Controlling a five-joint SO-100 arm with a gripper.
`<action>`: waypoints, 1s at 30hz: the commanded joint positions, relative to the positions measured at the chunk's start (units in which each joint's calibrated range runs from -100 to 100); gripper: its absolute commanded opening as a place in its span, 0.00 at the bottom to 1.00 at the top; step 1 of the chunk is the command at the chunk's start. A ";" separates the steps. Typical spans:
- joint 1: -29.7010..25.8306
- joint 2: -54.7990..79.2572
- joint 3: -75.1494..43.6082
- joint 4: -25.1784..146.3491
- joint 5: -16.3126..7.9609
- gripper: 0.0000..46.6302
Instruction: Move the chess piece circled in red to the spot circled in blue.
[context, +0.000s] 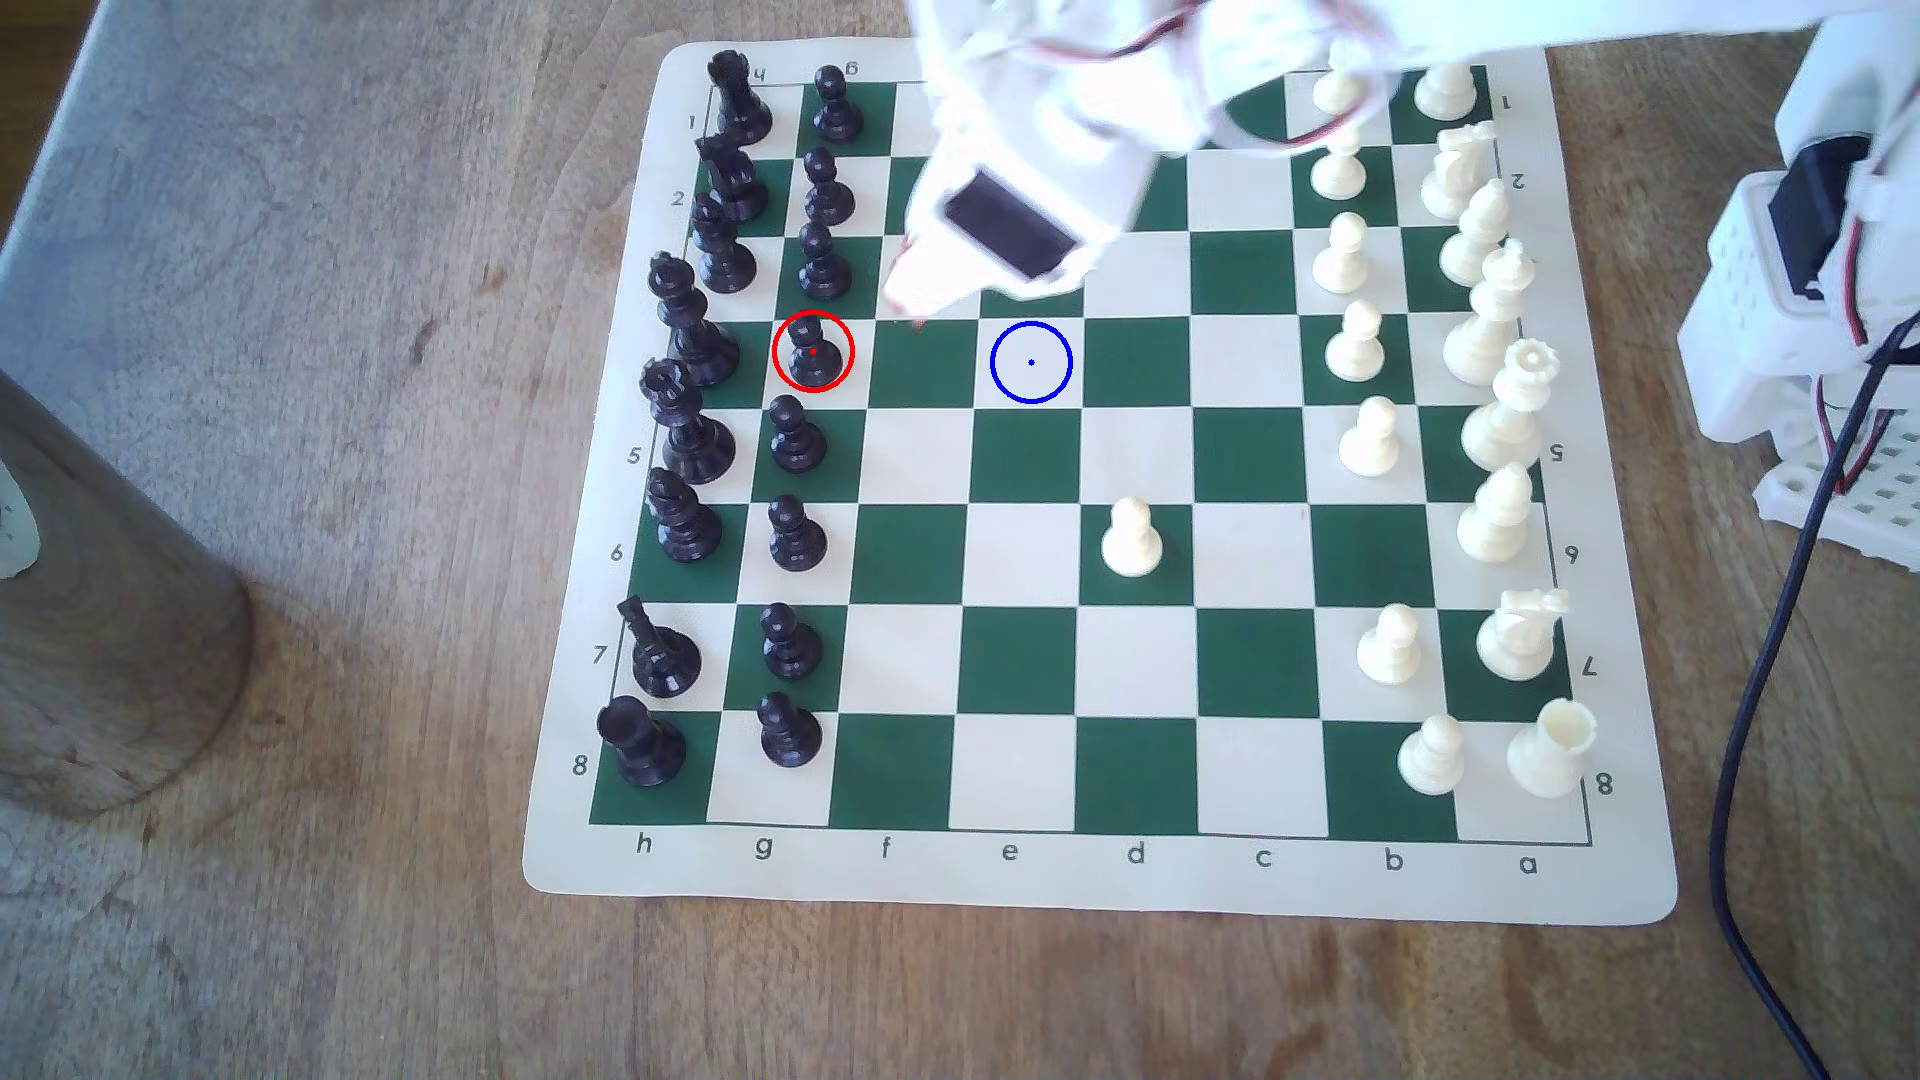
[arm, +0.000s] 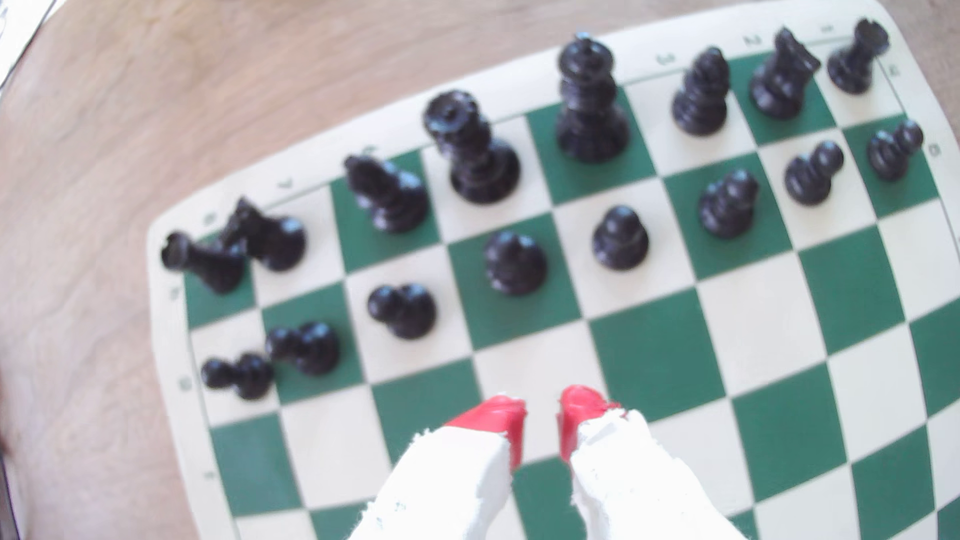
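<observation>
Chess piece: the black pawn (context: 812, 353) inside the red ring stands upright on its cream square, left of centre in the exterior view. It is the fourth pawn down in the black pawn column.
Same piece, wrist view: the pawn (arm: 621, 236) stands ahead of the fingertips, in front of the tall black king (arm: 589, 98), with nothing touching it.
Spot: the blue-ringed cream square (context: 1031, 361) is bare. It sits two squares toward the exterior view's right of the pawn, in the same row.
Gripper: the gripper (arm: 540, 415) has its red-tipped jaws a narrow gap apart with nothing between them. In the exterior view its tip (context: 914, 306) hangs over the green square between pawn and spot, near its upper edge.
Step in hand: the approach, by my reading; no grasp has been made.
Next move: shift toward the exterior view's left until the jaws straddle the pawn's head, probably spreading wider first, then descend and close.
Care needed: neighbouring pawns (context: 798, 436) stand just above and below in that column, so the descent wants to be straight.
</observation>
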 joint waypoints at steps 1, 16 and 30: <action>0.70 5.49 -10.45 0.12 -0.44 0.22; 0.16 19.24 -26.59 0.20 -0.59 0.27; 2.58 22.81 -28.86 -1.44 0.05 0.28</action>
